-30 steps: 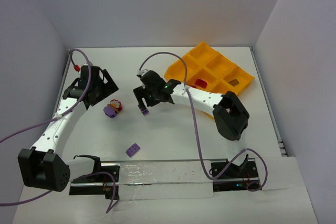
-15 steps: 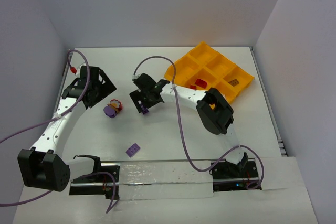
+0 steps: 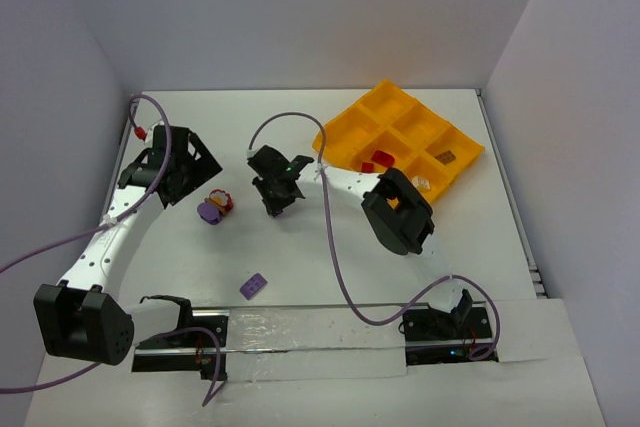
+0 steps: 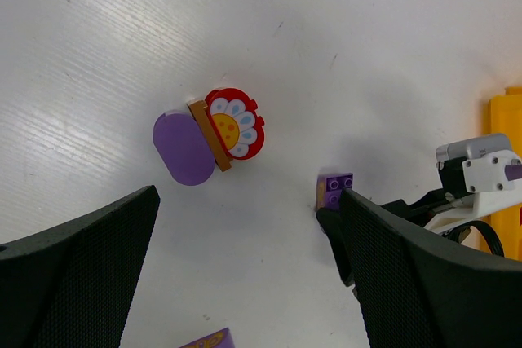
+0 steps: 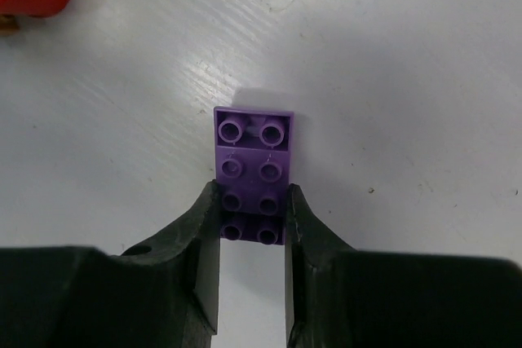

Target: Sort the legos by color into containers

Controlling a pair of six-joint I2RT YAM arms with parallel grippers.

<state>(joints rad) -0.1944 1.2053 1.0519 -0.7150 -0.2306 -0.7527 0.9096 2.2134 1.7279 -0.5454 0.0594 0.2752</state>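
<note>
"Well, where is the small purple studded plastic brick (image 5: pixel 253 146)?"

"Flat on the white table (image 5: pixel 391 55), its near end clamped by the right gripper (image 5: pixel 253 205). The far end is free, with bare tabletop all round."

"And the orange-yellow plastic compartment tray (image 3: pixel 398 99)?"

"Well apart, by the table's far right corner. The left gripper (image 4: pixel 249 197) hangs spread wide above the red flower-and-purple cluster (image 4: pixel 214 134)."

White matte table (image 3: pixel 300 127) enclosed on three sides by plain pale lavender-grey panels: back wall (image 3: pixel 300 17), left wall (image 3: pixel 50 97) and right wall (image 3: pixel 590 97). Lighting is even and diffuse, with soft shadows. The wrist views show faint diagonal streaks in the tabletop. A glossy pale strip (image 3: pixel 300 332) runs along the near edge.
</note>
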